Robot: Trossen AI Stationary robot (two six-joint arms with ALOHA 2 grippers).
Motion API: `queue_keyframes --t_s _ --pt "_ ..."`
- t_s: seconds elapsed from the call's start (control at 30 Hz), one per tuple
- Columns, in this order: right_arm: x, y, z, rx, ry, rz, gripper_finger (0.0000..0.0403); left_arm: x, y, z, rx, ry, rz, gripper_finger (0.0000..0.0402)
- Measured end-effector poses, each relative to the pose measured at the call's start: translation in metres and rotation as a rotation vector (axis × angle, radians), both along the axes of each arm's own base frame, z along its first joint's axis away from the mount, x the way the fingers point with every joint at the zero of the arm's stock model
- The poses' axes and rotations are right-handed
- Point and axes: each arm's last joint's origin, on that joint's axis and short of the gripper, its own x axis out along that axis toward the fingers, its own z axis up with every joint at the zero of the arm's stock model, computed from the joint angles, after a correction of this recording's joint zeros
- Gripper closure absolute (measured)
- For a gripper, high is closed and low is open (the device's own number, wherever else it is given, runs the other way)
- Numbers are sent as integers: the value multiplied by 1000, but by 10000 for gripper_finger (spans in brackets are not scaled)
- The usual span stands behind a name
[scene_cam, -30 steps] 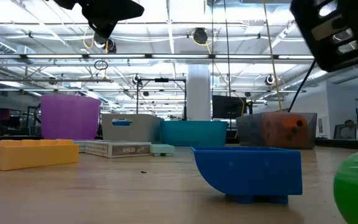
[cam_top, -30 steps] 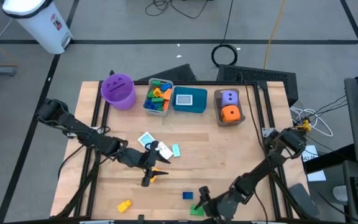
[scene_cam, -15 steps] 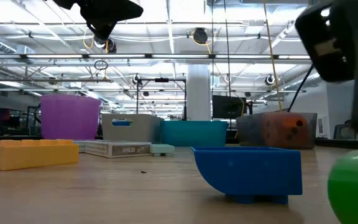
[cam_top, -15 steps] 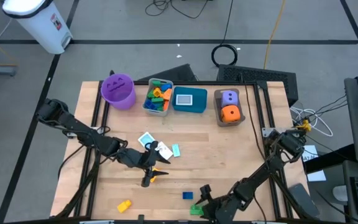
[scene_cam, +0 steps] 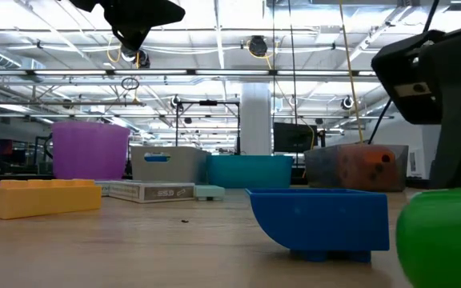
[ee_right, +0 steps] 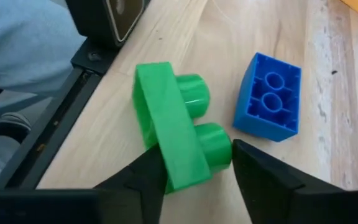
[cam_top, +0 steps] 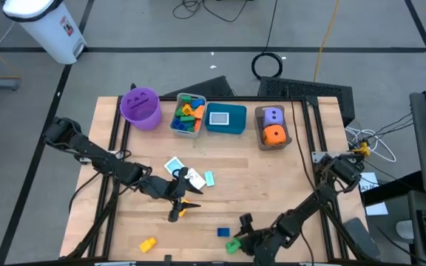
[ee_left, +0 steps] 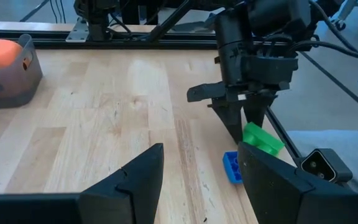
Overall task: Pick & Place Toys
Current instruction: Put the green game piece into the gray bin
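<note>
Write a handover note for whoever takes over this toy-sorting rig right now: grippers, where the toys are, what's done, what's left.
Left gripper: open, empty, raised over mid-table.
Right gripper: shut on the green brick at the table's near edge, beside the blue brick.
Done: bricks in the grey bin, a card in the teal bin, the purple die and orange die in the brown bin.
Left: the green brick, the blue brick, two yellow bricks, and loose cards mid-table.
</note>
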Motion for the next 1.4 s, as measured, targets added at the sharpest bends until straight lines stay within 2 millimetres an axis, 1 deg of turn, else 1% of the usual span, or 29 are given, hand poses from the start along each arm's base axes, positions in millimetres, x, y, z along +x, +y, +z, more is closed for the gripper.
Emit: queue_keyframes --t_s 0.27,0.53,0.67,0.73,0.8,0.87,0.93,1.03,1.13,1.27,1.33,1.4 --pt "4 -4 0 -21 -5 6 304 0 0 0 0 -1 0 188" --pt "5 -6 0 -71 -18 45 363 0 0 0 0 -1 0 188" --pt "7 -8 1 -123 -44 38 370 0 0 1 -6 -12 1 188" --pt "9 -10 2 -171 -70 20 363 1 -1 3 -19 -31 2 188" --pt "9 -14 7 -221 -97 -2 354 2 0 5 -42 -51 19 188" --pt "11 -18 15 -256 -127 -32 351 4 2 8 -76 -73 54 188" --pt "10 -24 28 -312 -161 -61 353 6 5 11 -115 -98 102 188" --pt "9 -32 52 -413 -240 -122 363 9 13 14 -181 -126 180 188" --pt "6 -40 79 -533 -323 -185 368 14 23 16 -290 -136 262 188" --pt "2 -52 108 -640 -381 -245 361 20 37 14 -415 -128 349 188" --pt "2 -59 119 -669 -395 -276 357 25 42 11 -476 -120 351 188" --pt "2 -65 126 -700 -400 -302 357 32 46 6 -527 -114 313 188"
